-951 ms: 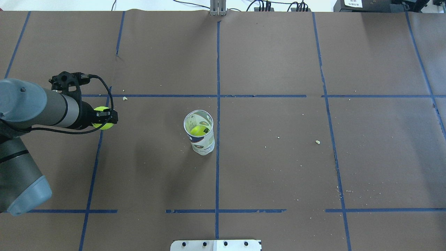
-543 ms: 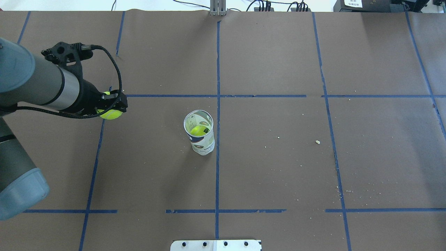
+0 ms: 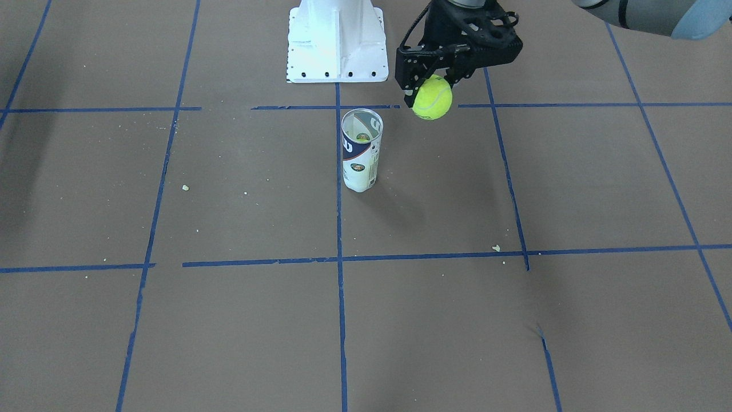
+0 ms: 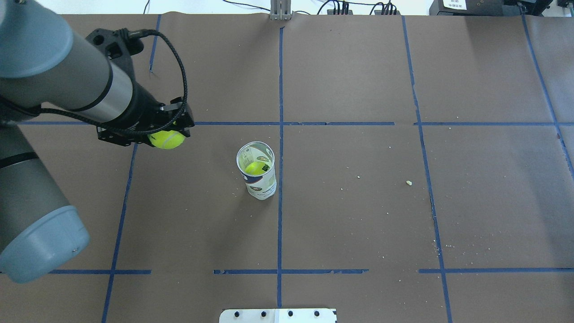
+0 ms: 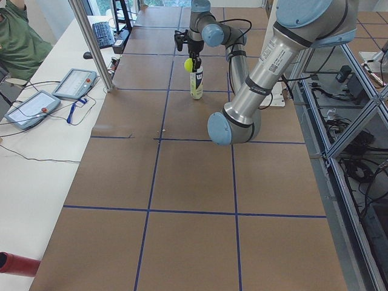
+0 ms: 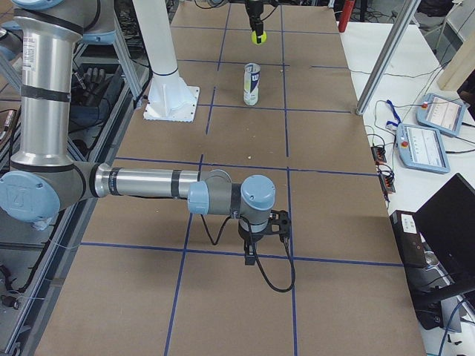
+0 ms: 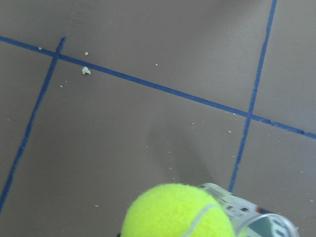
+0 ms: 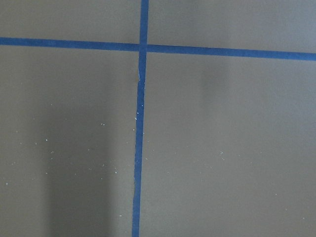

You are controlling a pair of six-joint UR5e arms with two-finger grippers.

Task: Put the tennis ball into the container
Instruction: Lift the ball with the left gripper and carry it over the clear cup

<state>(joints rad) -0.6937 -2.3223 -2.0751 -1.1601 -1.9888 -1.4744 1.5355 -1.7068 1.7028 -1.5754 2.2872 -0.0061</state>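
The tennis ball point(image 4: 167, 139), fuzzy yellow-green, hangs in the air with my left gripper point(image 4: 168, 134) shut on it, left of the container point(image 4: 258, 172). In the front-facing view the tennis ball point(image 3: 432, 97) sits higher than the container point(image 3: 360, 151) and to its right. The clear tube stands upright with its mouth open, and a second yellow-green ball point(image 4: 254, 168) lies inside. The left wrist view shows the held tennis ball point(image 7: 177, 212) with the container point(image 7: 252, 219) just beyond it. My right gripper point(image 6: 256, 248) hovers low over the table far from the tube; I cannot tell whether it is open or closed.
The white robot base plate point(image 3: 336, 40) stands behind the tube. Blue tape lines point(image 4: 280, 89) grid the brown table paper. Small crumbs point(image 4: 408, 182) lie right of the tube. Operator tablets point(image 5: 76, 82) rest on a side table.
My left arm has risen and swung to the right with the tennis ball, closing much of the gap to the tube. The tube and the ball inside it have not moved.
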